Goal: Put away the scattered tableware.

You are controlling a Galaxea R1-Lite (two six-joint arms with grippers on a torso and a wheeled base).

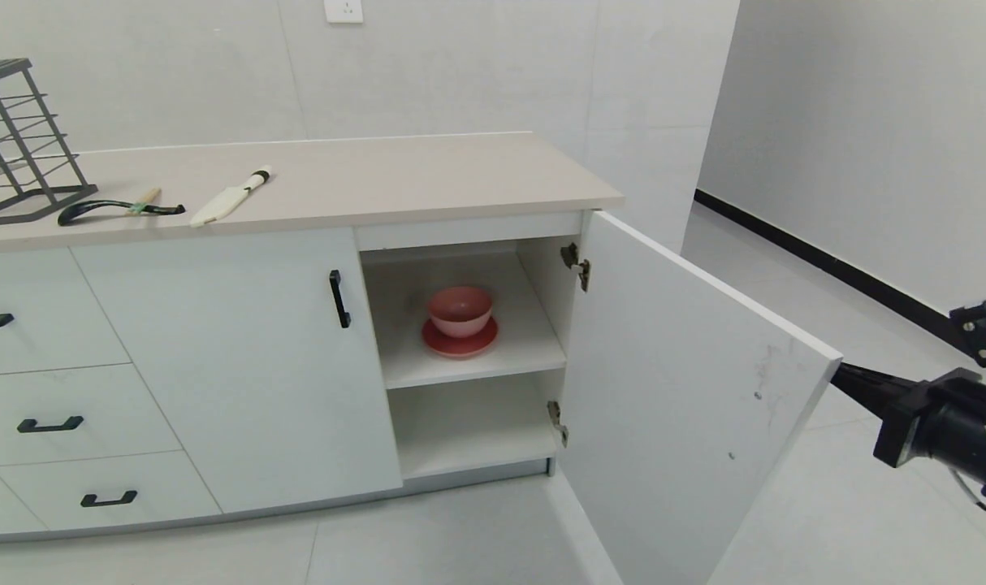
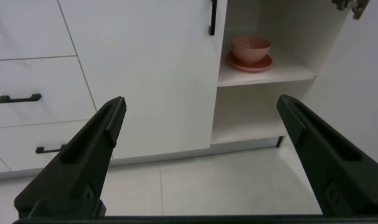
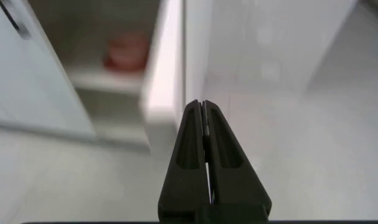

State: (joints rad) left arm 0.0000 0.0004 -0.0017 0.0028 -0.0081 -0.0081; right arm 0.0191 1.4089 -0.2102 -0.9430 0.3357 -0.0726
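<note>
A pink bowl (image 1: 460, 309) sits on a red plate (image 1: 460, 339) on the upper shelf of the open cabinet; the left wrist view has the bowl (image 2: 251, 48) and plate (image 2: 250, 63) too. On the countertop (image 1: 395, 175) lie a black ladle (image 1: 103, 210) and a white knife-shaped utensil (image 1: 229, 197). My left gripper (image 2: 198, 112) hangs open and holds nothing, low in front of the cabinet. My right gripper (image 3: 203, 107) is shut on nothing, just beyond the free edge of the open door (image 1: 688, 390); in the head view its tip (image 1: 846, 378) meets that edge.
The open door (image 3: 165, 68) swings out to the right over the tiled floor. A black wire rack (image 1: 14, 138) stands at the counter's left end. Closed drawers with black handles (image 1: 50, 424) fill the left side. The lower shelf (image 1: 469, 431) holds nothing.
</note>
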